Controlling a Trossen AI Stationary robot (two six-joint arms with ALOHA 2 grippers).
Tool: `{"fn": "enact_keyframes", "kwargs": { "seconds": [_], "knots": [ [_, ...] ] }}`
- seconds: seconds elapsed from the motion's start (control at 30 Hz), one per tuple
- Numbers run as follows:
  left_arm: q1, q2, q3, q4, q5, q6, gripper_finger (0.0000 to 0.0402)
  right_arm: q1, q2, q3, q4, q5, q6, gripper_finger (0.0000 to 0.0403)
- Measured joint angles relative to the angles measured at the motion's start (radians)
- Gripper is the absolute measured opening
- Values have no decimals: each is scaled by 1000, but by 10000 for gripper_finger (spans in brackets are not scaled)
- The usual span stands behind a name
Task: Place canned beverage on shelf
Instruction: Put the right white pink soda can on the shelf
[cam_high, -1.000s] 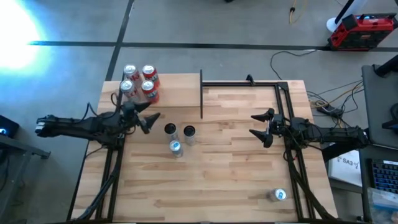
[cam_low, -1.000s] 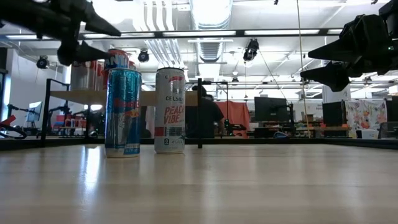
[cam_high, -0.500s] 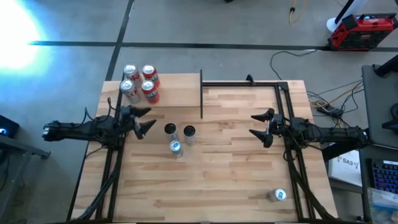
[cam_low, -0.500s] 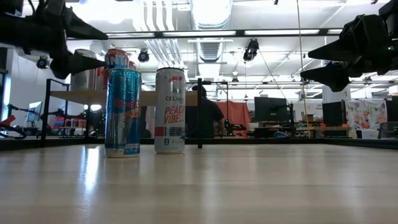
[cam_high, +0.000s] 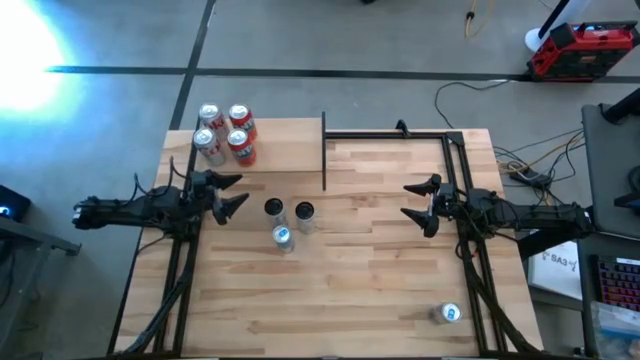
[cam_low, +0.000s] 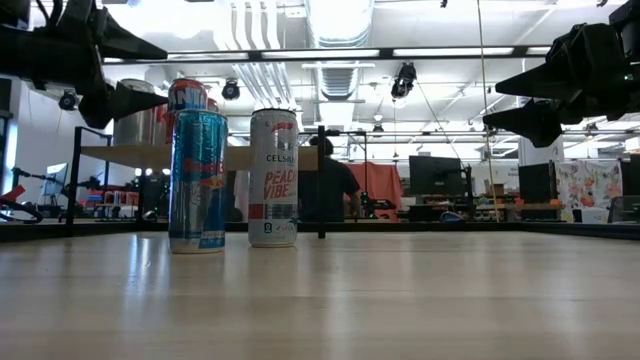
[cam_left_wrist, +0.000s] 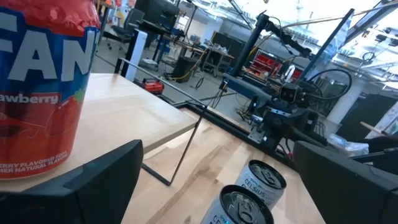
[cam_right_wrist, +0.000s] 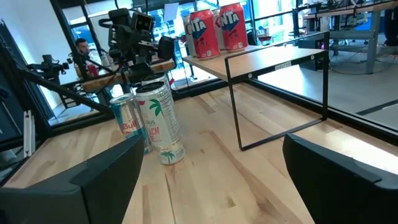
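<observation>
The shelf (cam_high: 285, 140), a pale board on a thin black frame (cam_right_wrist: 280, 106), stands at the table's far left. Several red and silver cans (cam_high: 225, 130) stand upright on it; one red can (cam_left_wrist: 43, 87) looms close in the left wrist view. Three tall cans (cam_high: 285, 220) stand on the tabletop in front of the shelf, among them a blue one (cam_low: 197, 180) and a white one (cam_low: 273, 178). My left gripper (cam_high: 228, 192) hovers open and level by the shelf's near edge, left of those cans. My right gripper (cam_high: 420, 205) hovers open at the table's right, pointing left.
Another can (cam_high: 448, 314) sits near the table's front right corner. A black frame rail (cam_high: 400, 134) runs along the far and right edges. A broad stretch of bare butcher-block top (cam_high: 360, 280) lies between the arms. A person (cam_low: 330, 190) is seated in the room beyond.
My left gripper has drawn back toward the table's left edge and sunk a little, staying open and away from the cans. The cans have kept their places.
</observation>
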Motion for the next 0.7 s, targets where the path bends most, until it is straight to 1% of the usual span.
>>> {"fn": "enact_keyframes", "kwargs": {
  "seconds": [0.1, 0.2, 0.37, 0.7],
  "knots": [
    [0, 10, 0, 0, 0, 0, 398, 0, 0, 0, 0, -1, -1, 368],
    [0, 19, 0, -1, 0, 0, 398, 0, -1, 0, -21, -47, -48, 368],
    [0, 35, 0, 0, 0, 0, 398, 0, 12, 0, -23, -48, -112, 368],
    [0, 64, 0, -1, 0, 0, 398, 0, 13, 0, -21, -46, -125, 368]
  ]
}}
